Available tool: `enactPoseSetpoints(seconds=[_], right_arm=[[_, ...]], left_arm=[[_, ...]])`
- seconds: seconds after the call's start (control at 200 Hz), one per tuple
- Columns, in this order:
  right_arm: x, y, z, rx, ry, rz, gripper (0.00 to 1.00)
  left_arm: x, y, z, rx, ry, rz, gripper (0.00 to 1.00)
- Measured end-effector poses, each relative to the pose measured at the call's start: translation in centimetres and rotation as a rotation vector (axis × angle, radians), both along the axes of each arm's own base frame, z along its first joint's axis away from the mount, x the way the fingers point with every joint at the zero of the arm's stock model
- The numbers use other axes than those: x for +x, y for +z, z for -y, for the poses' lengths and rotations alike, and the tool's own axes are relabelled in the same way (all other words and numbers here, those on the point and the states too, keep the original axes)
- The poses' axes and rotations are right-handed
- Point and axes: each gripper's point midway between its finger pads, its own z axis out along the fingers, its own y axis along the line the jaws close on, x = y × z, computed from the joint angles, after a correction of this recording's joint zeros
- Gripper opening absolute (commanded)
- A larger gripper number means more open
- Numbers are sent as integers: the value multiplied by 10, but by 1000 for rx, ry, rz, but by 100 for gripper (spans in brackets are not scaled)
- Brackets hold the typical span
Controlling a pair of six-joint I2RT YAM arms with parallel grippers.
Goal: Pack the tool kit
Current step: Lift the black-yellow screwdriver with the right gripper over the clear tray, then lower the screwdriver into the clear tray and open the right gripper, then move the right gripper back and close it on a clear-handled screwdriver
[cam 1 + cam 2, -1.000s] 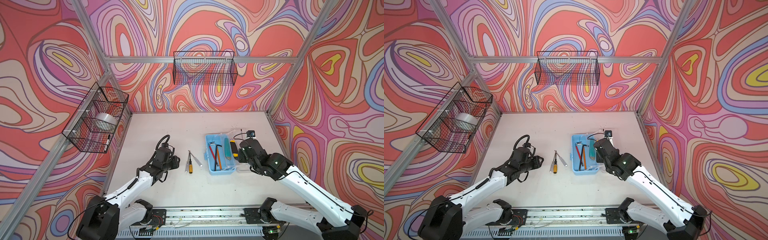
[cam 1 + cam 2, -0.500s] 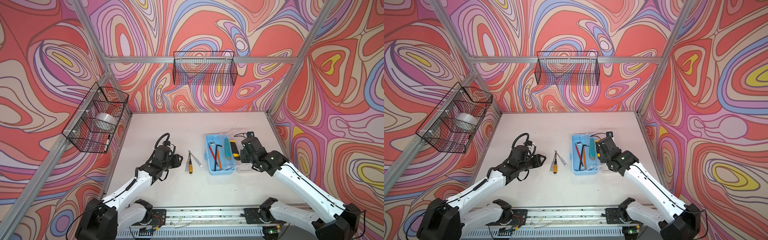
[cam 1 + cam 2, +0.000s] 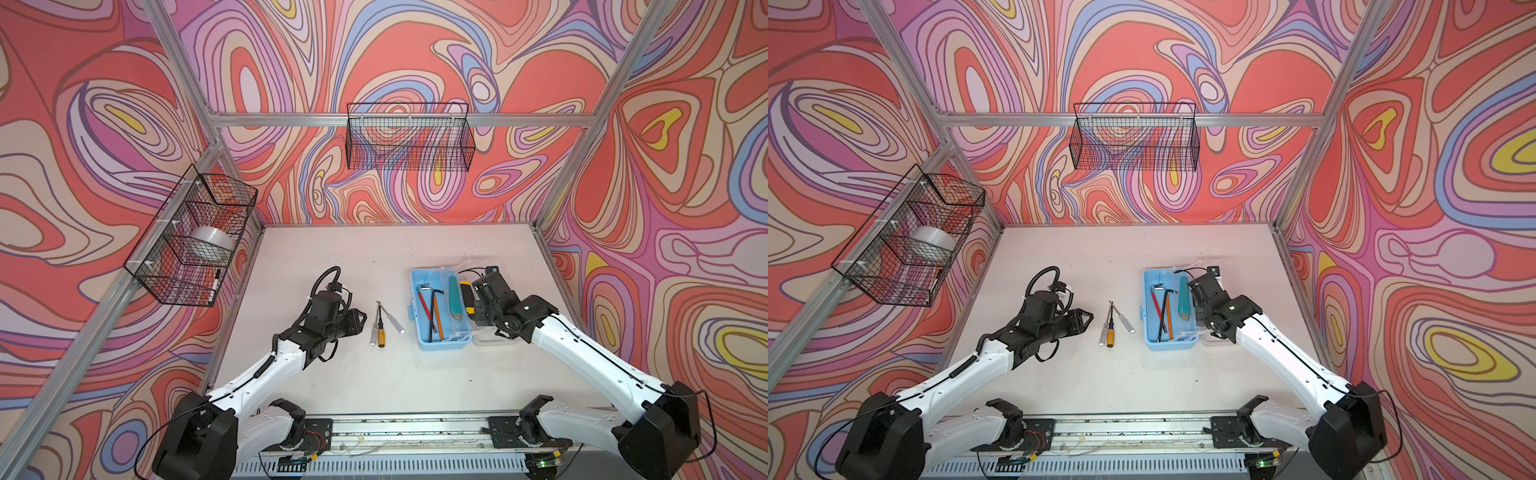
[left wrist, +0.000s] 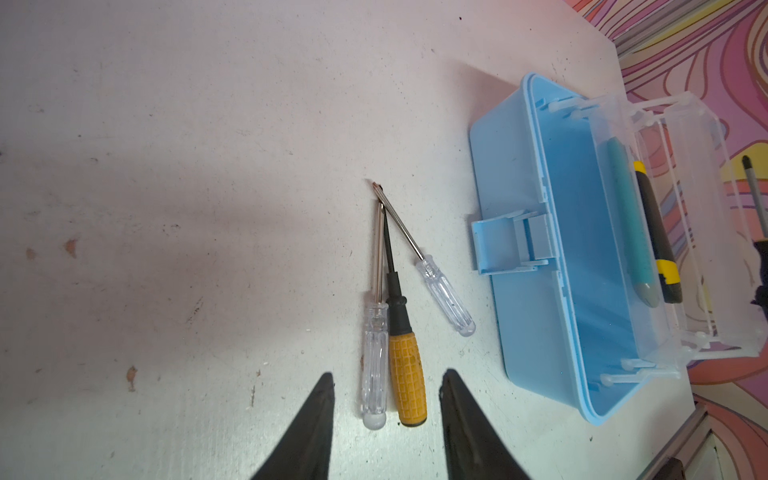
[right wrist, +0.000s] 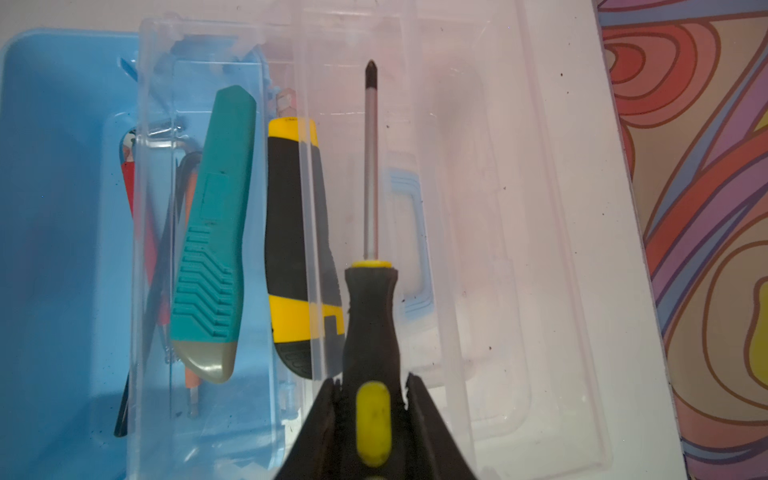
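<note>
Several hex keys (image 3: 434,307) and a teal knife (image 3: 454,301) occupy the blue box (image 3: 440,345).

White arms (image 3: 266,370), black joints (image 3: 199,436), black cables (image 3: 322,277)

A black wire basket (image 3: 409,143) hangs on the swirl-patterned back wall (image 3: 311,187). A second basket (image 3: 166,272) on the left wall (image 3: 62,124) holds a grey tape roll (image 3: 212,240) and a marker (image 3: 215,286). The white counter (image 3: 353,257) is scuffed.
</note>
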Motion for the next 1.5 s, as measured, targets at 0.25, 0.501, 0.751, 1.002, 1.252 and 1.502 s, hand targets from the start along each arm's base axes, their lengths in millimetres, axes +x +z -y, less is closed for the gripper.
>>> enactPoseSetpoints(seconds=[0.25, 0.501, 0.751, 1.002, 1.252, 1.502], right_arm=[[3, -7, 4, -10, -29, -20, 39], [2, -3, 6, -1, -34, -11, 44], [7, 42, -17, 153, 25, 85, 39], [19, 76, -117, 319, 276, 135, 38], [32, -4, -197, 296, 437, -70, 26], [15, -59, -243, 245, 548, -197, 27]], left_arm=[[0, -1, 0, 0, 0, -1, 42], [0, 0, 0, -2, 0, 3, 42], [0, 0, 2, -8, -7, 2, 42], [0, 2, 4, -19, -14, 12, 42], [1, 2, 4, -21, -14, 16, 42], [0, 1, 3, -19, -14, 14, 42]])
